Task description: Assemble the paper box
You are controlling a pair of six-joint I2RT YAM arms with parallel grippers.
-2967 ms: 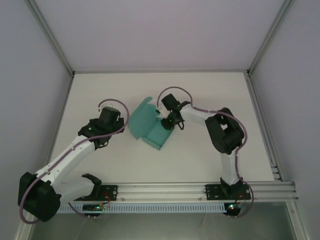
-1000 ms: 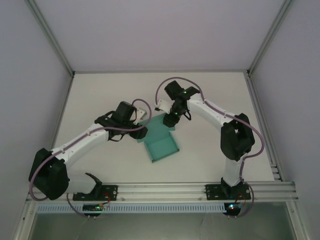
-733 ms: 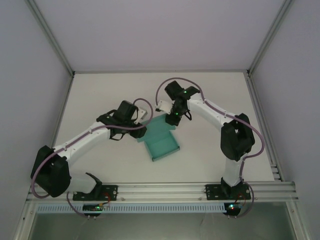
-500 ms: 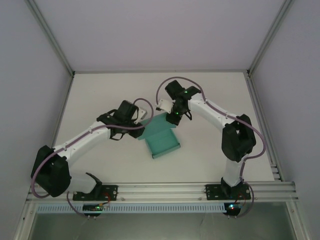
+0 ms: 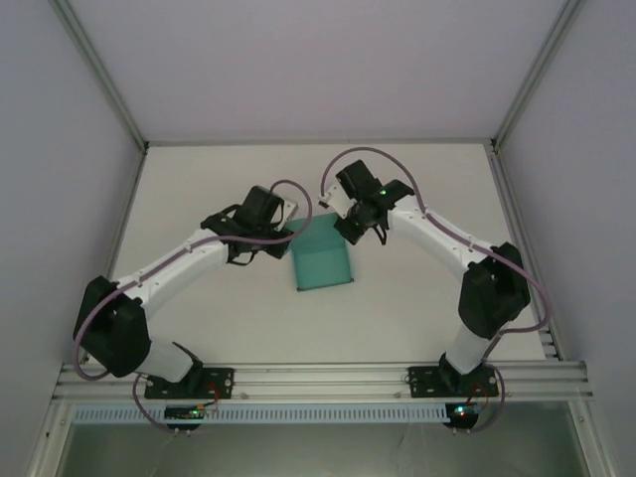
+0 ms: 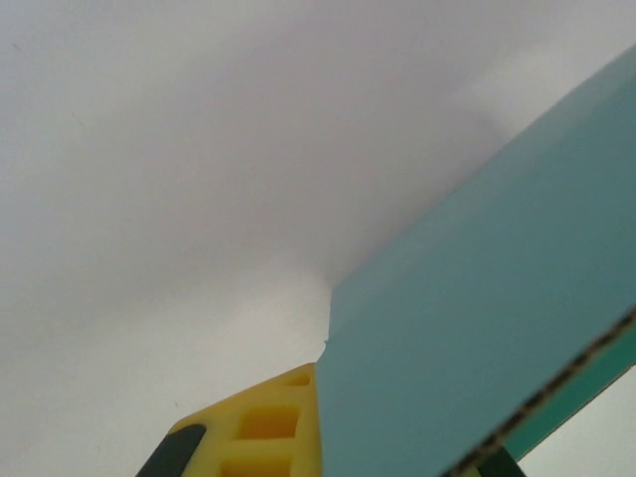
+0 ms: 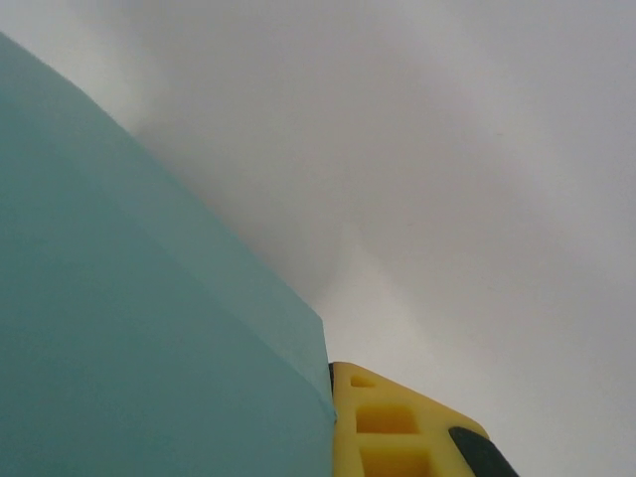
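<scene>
White surface carries the paper box at its centre. Left hand and right hand each pinch a far corner, likely to move the box.

I see the paper box as plain teal-green with no print; its cut edge in the left wrist view is a dashed brown-and-dark line. The table under the box is off-white. The left arm and right arm are white with black joints, mauve cables and small green lights. At the box's far corners, the left gripper and right gripper have yellow fingers with black trim.
</scene>
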